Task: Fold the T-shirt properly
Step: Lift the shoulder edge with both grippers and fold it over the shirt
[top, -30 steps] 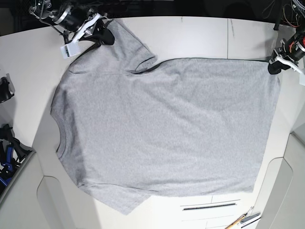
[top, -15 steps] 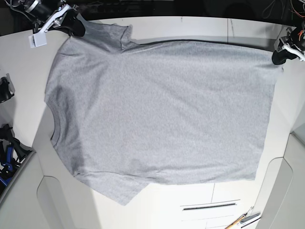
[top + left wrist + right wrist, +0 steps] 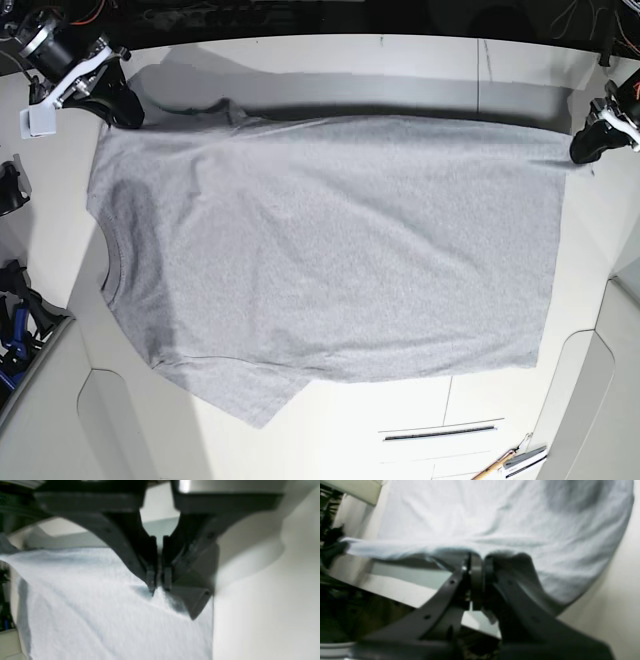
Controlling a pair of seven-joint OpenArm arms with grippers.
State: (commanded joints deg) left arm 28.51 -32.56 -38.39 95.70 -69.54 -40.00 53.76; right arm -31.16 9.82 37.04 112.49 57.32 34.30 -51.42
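The light grey T-shirt (image 3: 330,250) is spread plain side up over the white table, collar at the left, hem at the right, its far edge lifted and stretched taut. My right gripper (image 3: 118,108) at the far left is shut on the shirt's far shoulder corner; its wrist view shows the fingers (image 3: 477,580) pinching a fold of grey cloth (image 3: 495,517). My left gripper (image 3: 588,148) at the far right is shut on the far hem corner; its wrist view shows the fingertips (image 3: 151,580) closed on the cloth (image 3: 100,610).
The white table (image 3: 420,70) has a curved front edge with cut-outs at both front corners. Dark clutter (image 3: 15,310) sits off the left side. A drawer handle (image 3: 440,432) and some tools (image 3: 510,462) lie at the front right.
Both grippers have pulled the shirt's far edge up and outward. The right gripper moved left and toward the front with the shoulder; the folded far sleeve has opened out and the cloth is tauter.
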